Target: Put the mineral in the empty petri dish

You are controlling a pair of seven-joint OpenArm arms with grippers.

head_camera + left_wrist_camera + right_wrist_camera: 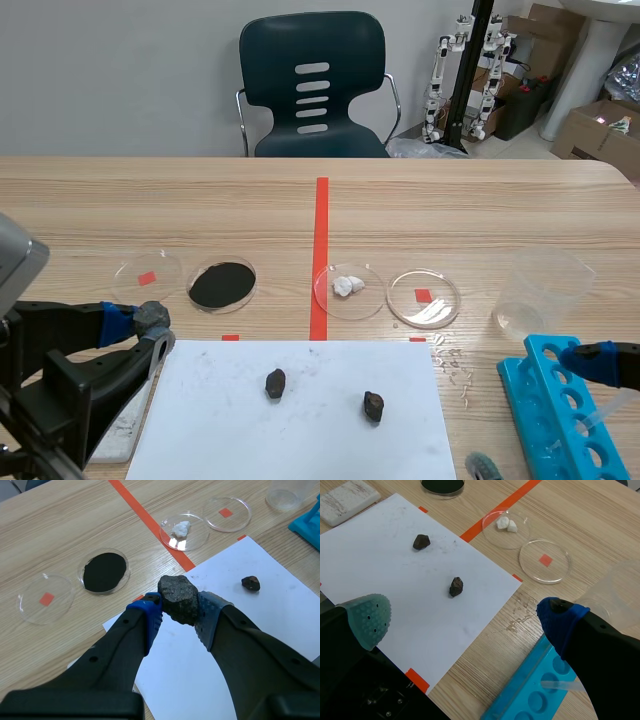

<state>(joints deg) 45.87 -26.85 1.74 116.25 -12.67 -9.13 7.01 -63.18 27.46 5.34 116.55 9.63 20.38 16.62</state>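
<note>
My left gripper is shut on a dark rough mineral, held by the far left corner of the white paper. In the scene view that mineral sits at the left gripper, near the table's left front. One empty petri dish lies far left, another empty one right of the tape line. Two smaller minerals lie on the paper. My right gripper is open by the blue tube rack with nothing between its fingers.
A dish of black powder and a dish with white pieces lie between the empty dishes. A clear beaker and a blue tube rack stand at the right. A white block lies by the paper's left edge.
</note>
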